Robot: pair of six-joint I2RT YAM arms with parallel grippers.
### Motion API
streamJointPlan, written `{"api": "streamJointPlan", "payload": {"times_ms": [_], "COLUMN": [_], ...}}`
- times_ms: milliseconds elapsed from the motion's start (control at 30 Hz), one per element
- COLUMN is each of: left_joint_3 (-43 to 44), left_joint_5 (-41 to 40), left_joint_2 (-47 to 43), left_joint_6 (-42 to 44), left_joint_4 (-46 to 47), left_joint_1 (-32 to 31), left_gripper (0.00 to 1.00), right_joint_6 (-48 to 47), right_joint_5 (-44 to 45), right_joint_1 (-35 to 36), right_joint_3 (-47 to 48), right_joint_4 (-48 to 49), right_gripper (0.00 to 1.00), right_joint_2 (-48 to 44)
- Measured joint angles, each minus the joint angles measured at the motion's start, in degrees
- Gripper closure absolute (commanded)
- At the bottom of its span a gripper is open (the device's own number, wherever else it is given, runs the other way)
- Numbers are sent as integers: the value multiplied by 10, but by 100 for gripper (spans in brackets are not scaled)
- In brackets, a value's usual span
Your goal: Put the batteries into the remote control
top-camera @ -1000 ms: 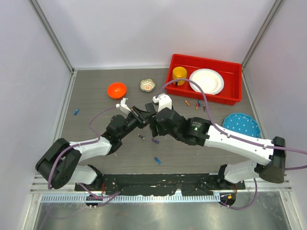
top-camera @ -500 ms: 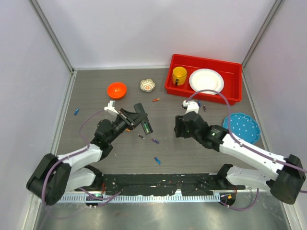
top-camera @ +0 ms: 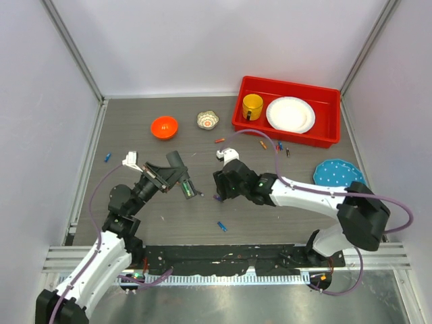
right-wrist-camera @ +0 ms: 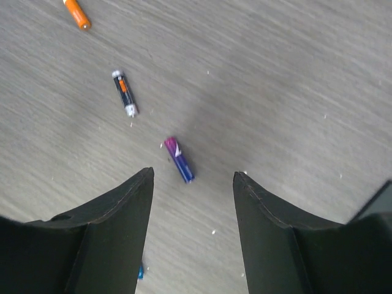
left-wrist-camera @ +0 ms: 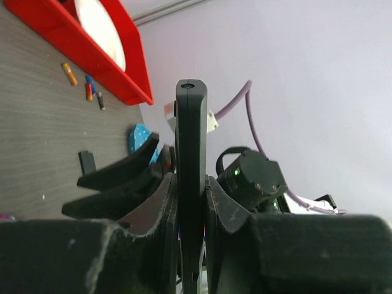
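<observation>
Remote control front and centre, seen edge-on and pinched tight between the left fingers, held up off the surface at left of centre. From above it's a dark bar with a green speck near its lower end. The wrist view shows only the thin edge, so the battery slot can't be made out.

Over to the right fingers: spread wide and hanging right over a purple battery lying loose between them, not touching it. Just beyond lies a black-and-orange battery. An orange battery is cut off by the top edge, and a blue sliver peeks out beside one finger, mostly hidden.

Further out, more batteries sit scattered just beside the red bin, too small to count. The bin holds a yellow cup and a white plate.
</observation>
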Motion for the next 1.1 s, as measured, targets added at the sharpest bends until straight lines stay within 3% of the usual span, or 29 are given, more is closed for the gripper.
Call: {"api": "streamJointPlan", "payload": {"times_ms": [233, 433, 600, 1100], "left_joint_3": [-45, -75, -77, -87], "left_joint_5": [28, 37, 39, 47], "left_joint_2": [-47, -59, -72, -80], "left_joint_6": [-32, -55, -58, -59], "left_joint_4": [-44, -45, -43, -27], "left_joint_1": [22, 23, 23, 23], "left_gripper": [99, 100, 100, 100], "right_joint_6": [-49, -84, -105, -117], "right_joint_5": [4, 5, 0, -6], "right_joint_1": [10, 19, 20, 28], "right_joint_3": [39, 40, 59, 63], "right_joint_4": [4, 5, 0, 1], "right_gripper": [43, 53, 55, 60], "right_joint_2": [53, 90, 136, 159]}}
